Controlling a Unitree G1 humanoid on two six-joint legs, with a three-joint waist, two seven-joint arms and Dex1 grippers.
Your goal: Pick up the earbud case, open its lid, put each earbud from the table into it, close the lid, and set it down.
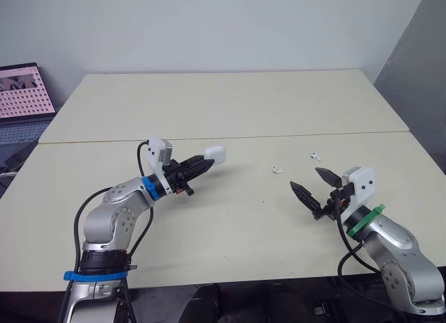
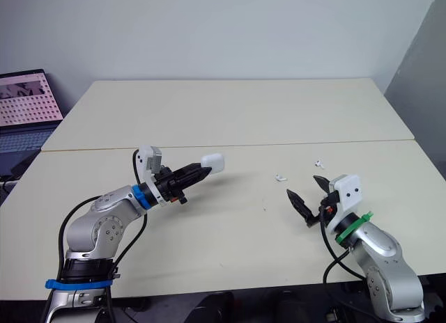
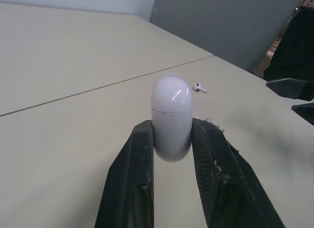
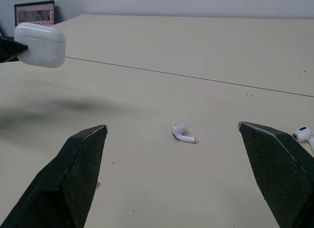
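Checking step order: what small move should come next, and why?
Probably swing the open right gripper over to the earbud case to flip its lid: the left gripper holds it above the table, lid shut, while the near earbud and far earbud lie on it.

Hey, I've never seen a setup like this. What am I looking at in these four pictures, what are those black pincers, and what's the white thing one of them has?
This is a humanoid robot with two arms, each ending in a gripper of two black fingers. Two pictures come from cameras in its head, looking down over a pale table; they show the same scene. The other two come from cameras on the wrists, looking along each gripper's fingers. The left gripper is shut on a white earbud case, held above the table with its lid closed. The right gripper is open and holds nothing. Ahead of it on the table lie the left earbud and the right earbud. A laptop sits beside the table, on the robot's left.
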